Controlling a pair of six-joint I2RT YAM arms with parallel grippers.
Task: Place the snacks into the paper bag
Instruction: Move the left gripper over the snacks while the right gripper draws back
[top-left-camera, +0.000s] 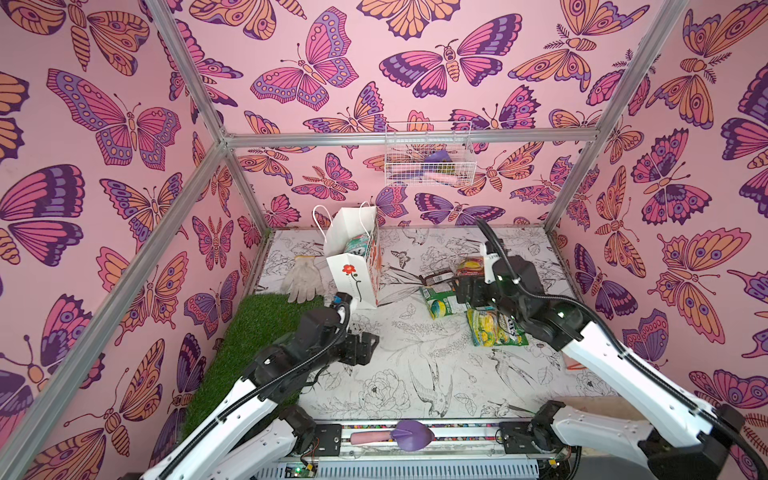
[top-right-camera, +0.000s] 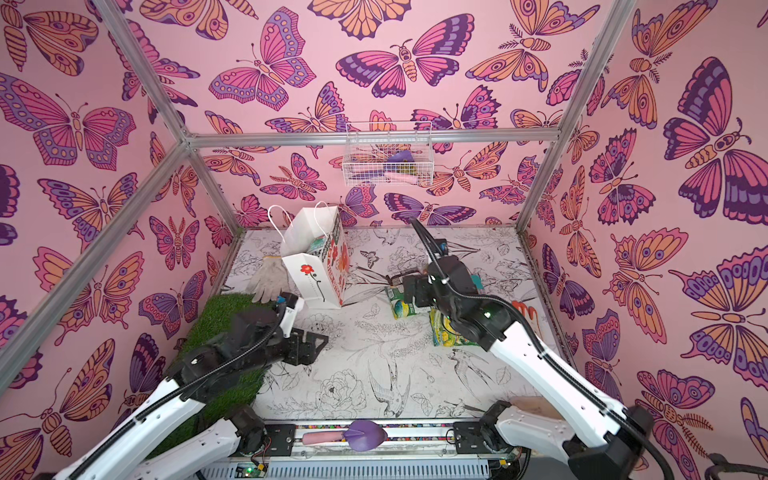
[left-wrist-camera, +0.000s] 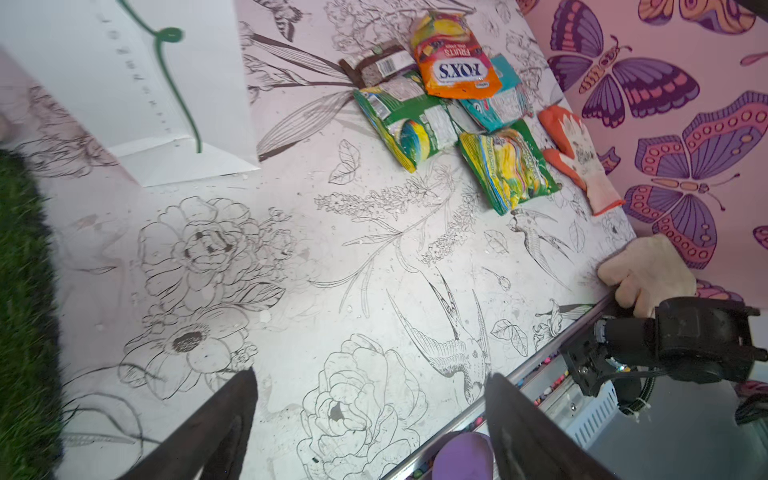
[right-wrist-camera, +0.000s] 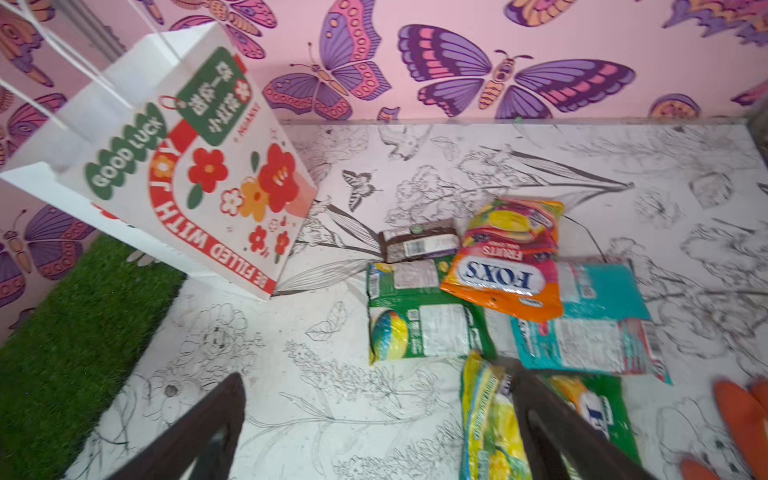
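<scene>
So here's where we're at: the paper bag (top-left-camera: 351, 274) stands at the back left of the table. Five snacks lie in a loose heap well to its right, and neither claw is holding any of them. The left gripper (left-wrist-camera: 370, 376) hangs over bare table in front of the bag, fingers spread, nothing between them. The right gripper (right-wrist-camera: 376, 374) is over the heap, also wide apart and empty, with one finger hiding part of the yellow-green bag (right-wrist-camera: 486, 415) in its wrist view.

What worries us:
- That bag is crinkly, so closing on a fold may pinch only slippery film and lose the pack on the lift.
- The FOX'S bag (right-wrist-camera: 505, 278) overlaps the teal packet (right-wrist-camera: 598, 332) and touches the green packet (right-wrist-camera: 424, 324). The dark brown bar (right-wrist-camera: 419, 243) sits right against the green one, so pulling one likely drags its neighbours.
- The orange glove (left-wrist-camera: 577, 153) lies just beside the yellow-green bag, easy to snag by mistake.
- The paper bag is tall and light, and we reckon a bump on its rim tips it.

The surface is a white cover (top-left-camera: 415, 365) with black line drawings of flowers and birds. There's a fake grass mat (top-left-camera: 249, 328) on the left and a white glove (top-left-camera: 303, 278) beside the bag. The walls are pink butterfly wallpaper (top-left-camera: 332, 62) on an aluminium frame (top-left-camera: 311, 140), with a white wire basket (top-left-camera: 428, 166) hung at the back.
</scene>
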